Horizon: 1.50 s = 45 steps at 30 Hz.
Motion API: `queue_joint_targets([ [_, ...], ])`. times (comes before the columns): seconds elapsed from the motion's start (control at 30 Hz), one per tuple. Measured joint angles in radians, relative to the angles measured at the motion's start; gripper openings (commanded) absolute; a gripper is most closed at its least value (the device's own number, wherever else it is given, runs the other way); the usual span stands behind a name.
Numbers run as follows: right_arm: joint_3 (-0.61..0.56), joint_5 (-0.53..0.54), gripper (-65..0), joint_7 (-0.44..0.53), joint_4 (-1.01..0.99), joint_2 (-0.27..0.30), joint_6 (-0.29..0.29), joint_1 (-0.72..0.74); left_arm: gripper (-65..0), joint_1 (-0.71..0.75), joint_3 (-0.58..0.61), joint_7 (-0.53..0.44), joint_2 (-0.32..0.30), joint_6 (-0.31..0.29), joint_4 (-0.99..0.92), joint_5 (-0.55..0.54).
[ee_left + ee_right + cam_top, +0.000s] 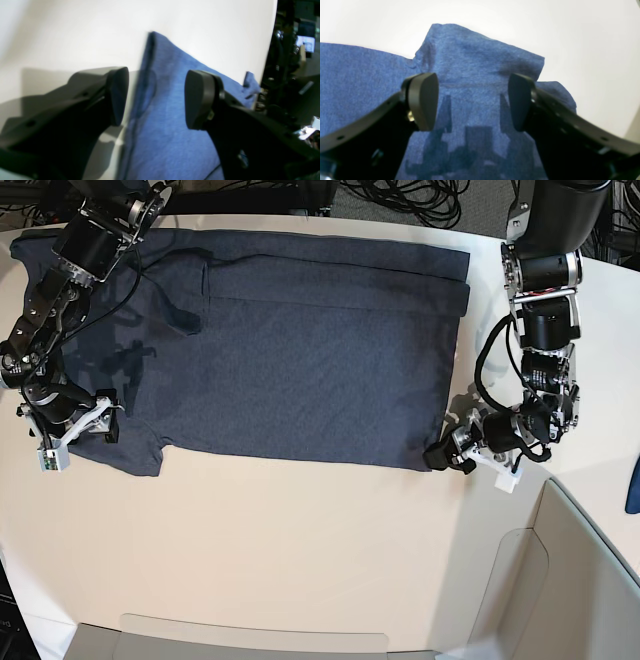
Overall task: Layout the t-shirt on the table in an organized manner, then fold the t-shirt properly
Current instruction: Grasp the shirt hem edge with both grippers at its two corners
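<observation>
Off-white table (300,550) carries the shirt (300,350) spread flat, its long axis running left to right. At its near right corner sits the left claw (440,457), spread and empty. The right claw (108,415), also spread, hangs over the left sleeve.
</observation>
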Motion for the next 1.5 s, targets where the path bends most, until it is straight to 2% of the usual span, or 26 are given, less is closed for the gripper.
queue_joint_targets([
  [0.2,0.000,0.001,-21.8,0.000,0.000,0.000,0.000,0.000,-29.9,-0.002,0.002,-0.009,0.043,-0.003,0.000,-0.002],
  [0.37,0.000,0.003,-21.8,0.000,0.000,0.000,0.000,-0.001,-31.2,-0.009,0.073,-0.019,0.049,-0.007,0.002,-0.010],
  [0.53,0.000,0.003,-21.8,0.000,0.000,0.000,0.000,-0.001,-49.7,-0.010,0.086,-0.071,0.051,-0.002,0.000,0.010],
  [0.63,0.000,0.003,-21.8,0.000,0.000,0.000,0.000,-0.001,-62.5,-0.007,0.087,-0.076,0.051,0.005,-0.001,0.021],
  [0.67,0.000,0.001,-21.8,0.000,0.000,0.000,0.000,-0.001,-65.0,-0.006,0.087,-0.075,0.050,0.005,-0.001,0.026],
  [0.87,0.000,0.000,-21.7,-0.003,-0.003,0.005,0.000,0.006,-65.0,-0.005,0.087,-0.076,0.051,0.005,-0.002,0.024],
  [0.97,-0.001,0.004,-21.7,0.002,-0.050,0.051,0.000,0.051,-65.0,-0.005,0.087,-0.077,0.051,0.005,-0.003,0.024],
  [1.03,0.023,0.006,-21.7,0.004,-0.132,0.093,0.000,0.103,-65.0,-0.005,0.087,-0.078,0.050,0.006,-0.003,0.023],
  [1.17,0.150,-0.014,-21.7,0.006,-0.364,0.129,0.000,0.190,-65.0,-0.005,0.087,-0.079,0.050,0.005,-0.003,0.021],
  [1.27,0.169,-0.011,-21.6,-0.004,-0.539,0.160,0.003,0.241,-65.0,-0.005,0.089,-0.079,0.051,0.005,-0.003,0.022],
  [1.33,0.170,-0.010,-21.6,0.035,-0.616,0.173,0.003,0.274,-65.0,-0.004,0.091,-0.079,0.051,0.005,-0.003,0.021],
  [1.4,0.169,0.010,-21.6,0.114,-0.667,0.180,0.002,0.294,-65.0,-0.003,0.091,-0.079,0.051,0.005,-0.003,0.020],
  [1.5,0.169,0.004,-21.6,0.150,-0.713,0.181,0.003,0.301,-65.0,-0.002,0.091,-0.079,0.050,0.005,-0.003,0.018],
])
